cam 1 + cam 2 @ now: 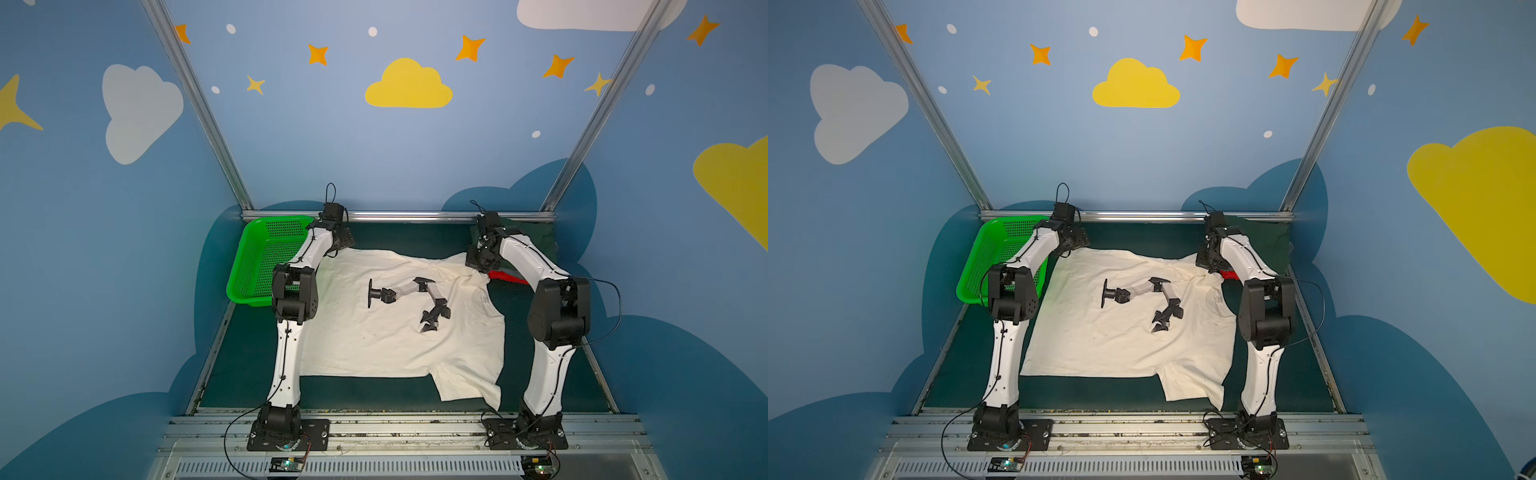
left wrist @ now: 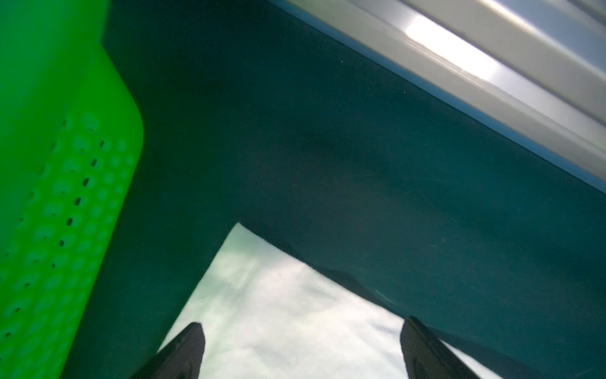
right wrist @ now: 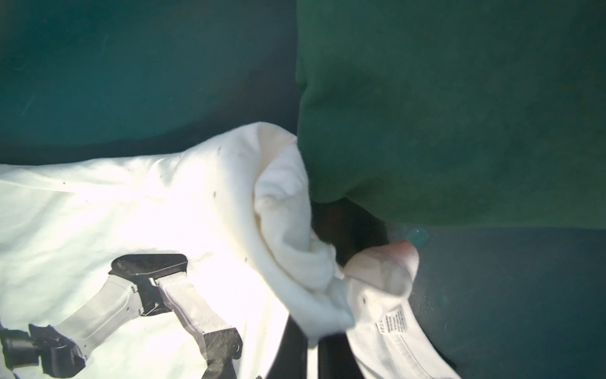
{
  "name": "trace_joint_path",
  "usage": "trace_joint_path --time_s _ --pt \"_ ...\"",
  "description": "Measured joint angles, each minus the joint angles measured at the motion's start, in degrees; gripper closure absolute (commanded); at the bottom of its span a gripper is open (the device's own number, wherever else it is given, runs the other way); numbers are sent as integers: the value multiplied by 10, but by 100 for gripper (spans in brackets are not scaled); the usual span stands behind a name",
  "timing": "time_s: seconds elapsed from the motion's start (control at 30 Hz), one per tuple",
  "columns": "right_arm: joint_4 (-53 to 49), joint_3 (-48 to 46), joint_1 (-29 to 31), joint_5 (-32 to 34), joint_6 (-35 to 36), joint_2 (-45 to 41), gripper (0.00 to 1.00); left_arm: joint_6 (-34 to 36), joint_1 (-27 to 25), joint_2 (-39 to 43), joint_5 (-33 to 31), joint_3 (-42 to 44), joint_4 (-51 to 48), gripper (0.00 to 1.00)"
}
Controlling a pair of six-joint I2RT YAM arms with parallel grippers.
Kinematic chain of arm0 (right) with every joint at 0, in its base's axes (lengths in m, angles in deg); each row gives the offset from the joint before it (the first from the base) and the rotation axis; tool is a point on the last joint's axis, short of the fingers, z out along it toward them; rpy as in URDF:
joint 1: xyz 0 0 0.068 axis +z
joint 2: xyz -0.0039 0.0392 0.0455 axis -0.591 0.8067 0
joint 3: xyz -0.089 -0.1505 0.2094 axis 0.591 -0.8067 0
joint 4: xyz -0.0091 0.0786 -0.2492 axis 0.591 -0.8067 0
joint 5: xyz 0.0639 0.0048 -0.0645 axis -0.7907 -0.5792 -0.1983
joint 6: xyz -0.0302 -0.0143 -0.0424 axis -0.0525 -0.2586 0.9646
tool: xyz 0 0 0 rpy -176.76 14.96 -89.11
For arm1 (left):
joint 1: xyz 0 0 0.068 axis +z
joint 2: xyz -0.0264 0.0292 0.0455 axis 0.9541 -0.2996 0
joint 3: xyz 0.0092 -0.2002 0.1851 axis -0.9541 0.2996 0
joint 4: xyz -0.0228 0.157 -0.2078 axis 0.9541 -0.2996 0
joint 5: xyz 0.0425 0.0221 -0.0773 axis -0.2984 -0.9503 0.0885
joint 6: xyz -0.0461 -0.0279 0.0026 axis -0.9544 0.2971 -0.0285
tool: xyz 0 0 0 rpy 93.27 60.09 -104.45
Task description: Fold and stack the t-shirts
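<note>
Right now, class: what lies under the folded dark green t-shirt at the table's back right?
An edge of a red t-shirt shows beside the dark green t-shirt, seemingly beneath it. The right arm covers where they meet; anything else in the stack is hidden.

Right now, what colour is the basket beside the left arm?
Bright green basket, clearest in a top view.

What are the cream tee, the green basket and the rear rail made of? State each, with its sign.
The cream tee looks like soft matte knit cloth, probably cotton: it wrinkles and bunches. The green basket looks like moulded plastic, slightly glossy: rigid walls with rows of holes. The rear rail looks like bare metal, perhaps aluminium: bright shine.
</note>
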Motion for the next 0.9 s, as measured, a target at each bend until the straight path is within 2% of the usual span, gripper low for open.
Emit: trace_joint_path --time_s 0.23,0.47,0.67,0.73,0.83,0.87,0.9 --pt "4 -20 0 -8 -6 0 100 13 0 -39 -16 -39 -21 4" --pt "6 -21 0 -14 -9 0 100 23 0 -58 -12 -52 -31 11" --pt "8 -21 0 -29 -11 0 100 34 6 -58 5 -54 -37 36" --pt "9 -21 -1 -34 -13 0 100 40 8 -59 13 -56 -39 52" --pt "9 -20 -3 -42 -14 0 100 45 8 -65 26 -65 -43 68" --pt "8 -20 -3 -44 -15 0 100 45 9 -66 31 -68 -43 76" --pt "9 -20 -3 -47 -15 0 100 46 9 -68 37 -72 -45 90"
